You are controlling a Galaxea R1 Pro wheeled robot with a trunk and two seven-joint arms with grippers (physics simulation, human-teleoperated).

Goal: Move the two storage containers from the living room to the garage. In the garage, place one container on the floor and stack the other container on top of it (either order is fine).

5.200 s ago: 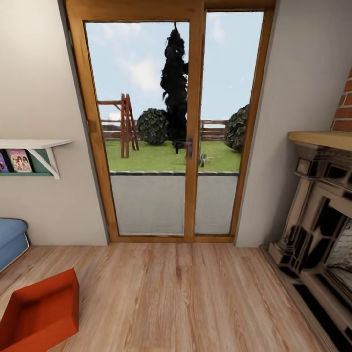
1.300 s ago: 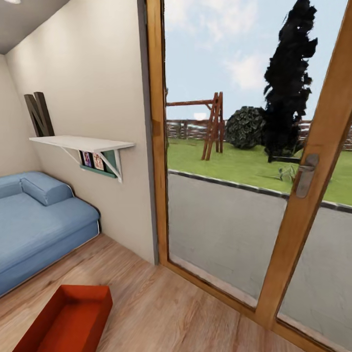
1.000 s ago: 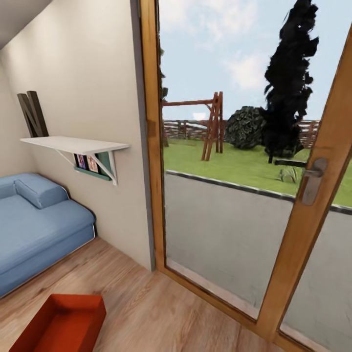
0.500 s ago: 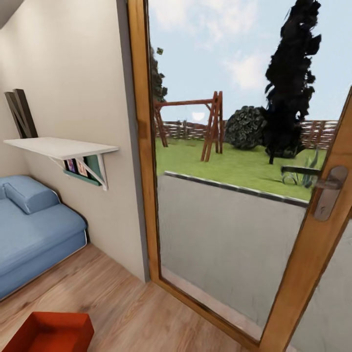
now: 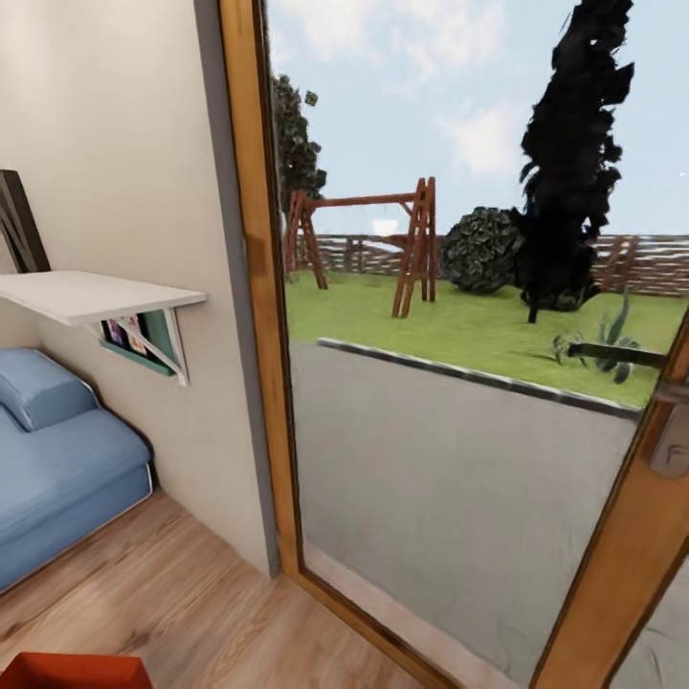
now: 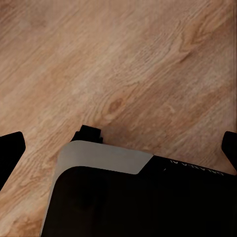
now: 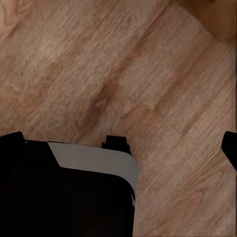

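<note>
Head view: orange-red container (image 5: 72, 670) at lower edge; both end effectors wide apart.

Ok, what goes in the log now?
place: living room | seen: storage container edge on wood floor, sofa, glass door | jaws: both open, empty

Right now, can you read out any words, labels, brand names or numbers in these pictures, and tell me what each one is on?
Pale lettering on the dark robot body in the left wrist view: too small and blurred to read.
Picture book covers under the white wall shelf: no text legible.
Nothing else carries readable text.
</note>
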